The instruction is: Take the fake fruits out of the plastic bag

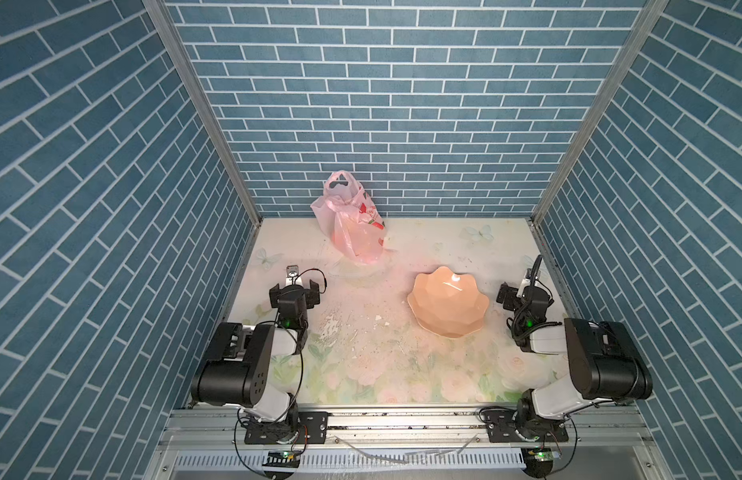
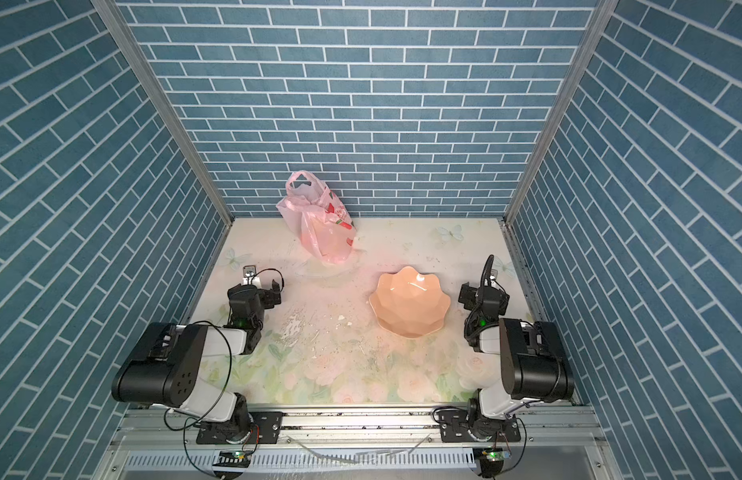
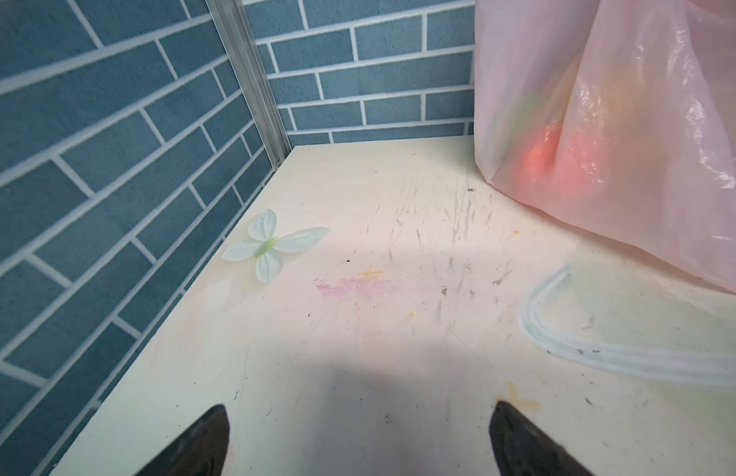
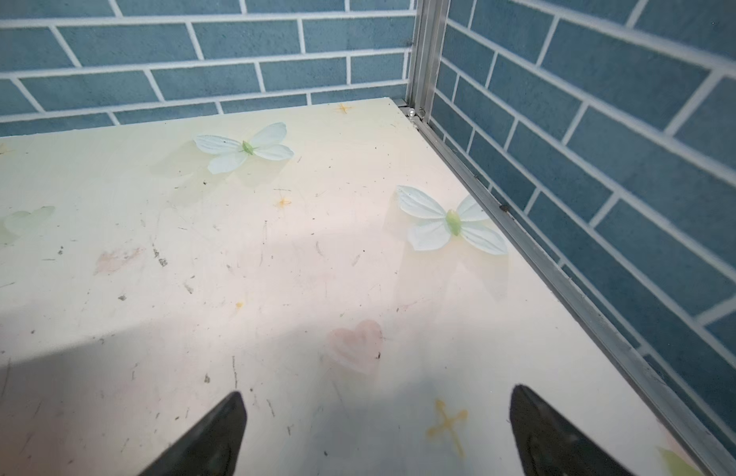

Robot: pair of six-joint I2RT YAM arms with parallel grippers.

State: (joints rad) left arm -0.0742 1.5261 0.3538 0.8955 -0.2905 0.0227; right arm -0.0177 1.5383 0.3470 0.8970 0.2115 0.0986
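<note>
The pink translucent plastic bag (image 1: 352,224) (image 2: 319,226) stands upright near the back wall, left of centre, its loop handles up. In the left wrist view the bag (image 3: 605,206) fills one side. The fake fruits show only as blurred red-orange (image 3: 543,160) and yellow-green patches through the film. My left gripper (image 1: 295,284) (image 2: 256,286) (image 3: 358,408) hovers open over bare table, in front of the bag and to its left, apart from it. My right gripper (image 1: 525,291) (image 2: 483,293) (image 4: 376,391) is open near the right wall, with nothing between its fingers.
An empty peach scalloped bowl (image 1: 444,311) (image 2: 406,307) sits right of centre, between the bag and the right gripper. Blue brick walls close the left, back and right sides. Flat butterfly decorations (image 4: 453,222) lie on the floral table (image 1: 361,365). A faint clear curved outline (image 3: 564,350) lies at the bag's foot.
</note>
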